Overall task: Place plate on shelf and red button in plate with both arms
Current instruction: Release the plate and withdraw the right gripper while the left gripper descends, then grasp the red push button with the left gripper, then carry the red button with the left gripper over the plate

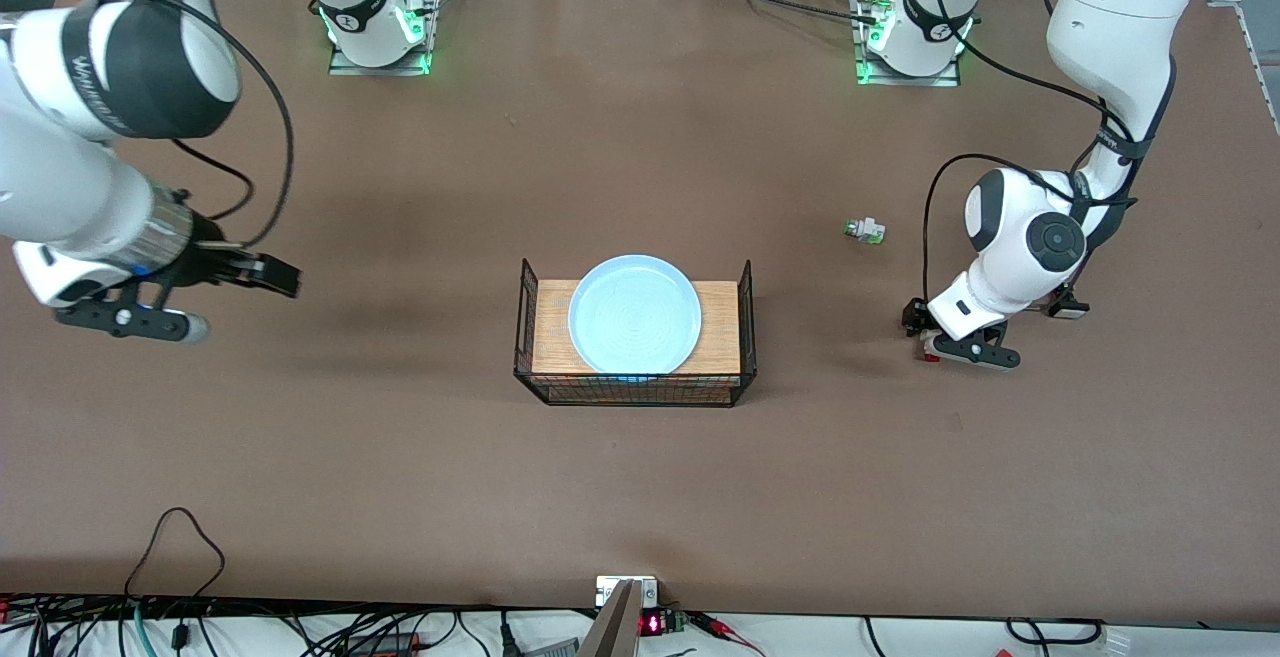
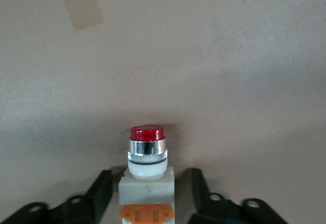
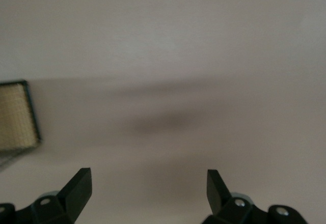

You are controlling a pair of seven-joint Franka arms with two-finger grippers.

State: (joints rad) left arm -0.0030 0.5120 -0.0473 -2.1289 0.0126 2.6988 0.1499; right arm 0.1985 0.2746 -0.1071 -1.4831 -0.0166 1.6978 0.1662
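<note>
At table centre a wire basket (image 1: 634, 389) holds a wood board (image 1: 719, 329), with the plate (image 1: 634, 314) lying flat on the board, inside the basket walls. Toward the left arm's end of the table, the left arm comes down from its base, elbow bent, wrist turned low over the table; left gripper (image 1: 926, 334) sits right at table level, nearer the front camera than the green button (image 1: 864, 230), which lies loose on the table, well apart from the basket. In the left wrist view the red button (image 2: 147, 175) stands between the black fingers (image 2: 100, 191), red cap pointing away from the gripper, chrome ring under the cap, white body, orange band at the base; fingers sit just beside the body on both sides, contact cannot be told, jaws at a wide spread. A pale tape patch (image 2: 83, 7) lies on the table past the button. Toward the right arm's end of the table, the right arm stretches out with forearm roughly level, right gripper (image 1: 262, 270) up in the air over bare table, pointing straight down. Right wrist view: fingers (image 3: 79, 186) spread wide, nothing between them, board corner (image 3: 18, 114) at the frame edge.
</note>
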